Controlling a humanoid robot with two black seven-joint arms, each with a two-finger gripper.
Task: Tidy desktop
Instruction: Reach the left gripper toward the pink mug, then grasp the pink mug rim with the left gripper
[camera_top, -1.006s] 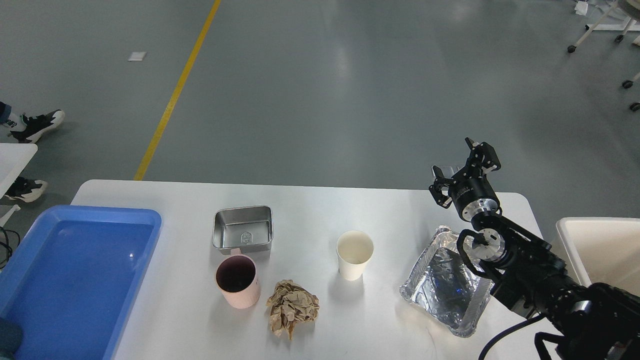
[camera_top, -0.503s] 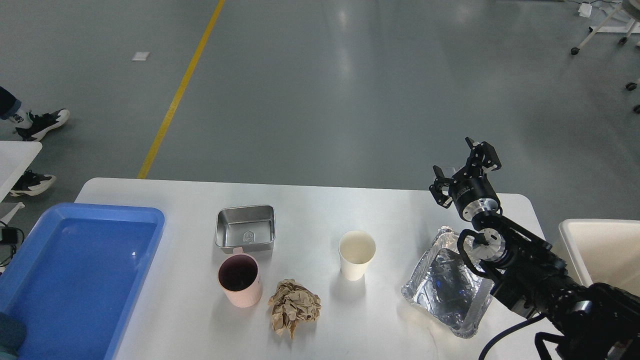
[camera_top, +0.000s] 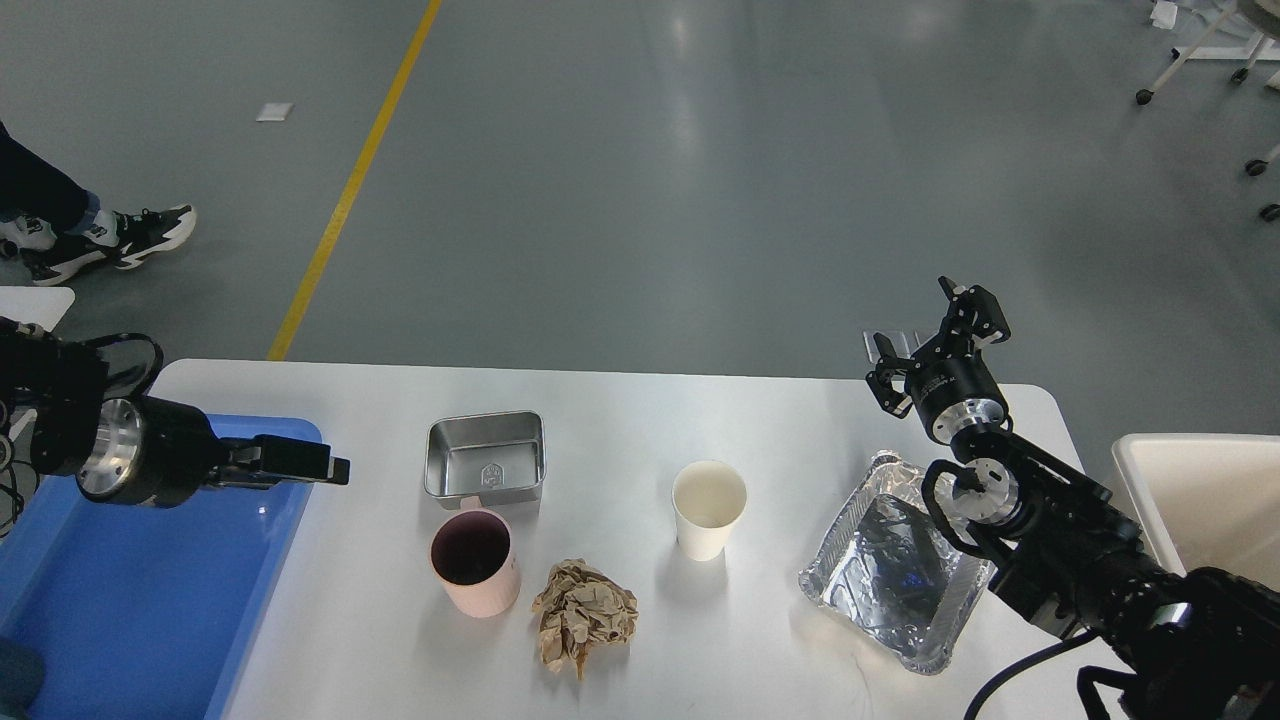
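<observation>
Desk (camera_top: 780, 420): white, rounded corners, spanning the lower view between the two hands. Left hand (camera_top: 335, 467): over the blue bin (camera_top: 150, 590) rim at the desk's left edge; seen side-on, finger state cannot be told. Right hand (camera_top: 935, 335): raised over the far right corner, fingers spread apart, holding nothing. Toward the left hand: steel tray (camera_top: 486, 457), pink mug (camera_top: 474, 560), crumpled brown paper (camera_top: 583, 615). Between the hands: paper cup (camera_top: 709, 509). Below the right hand: foil tray (camera_top: 890, 560). Cream bin (camera_top: 1210, 500) beyond the right edge
</observation>
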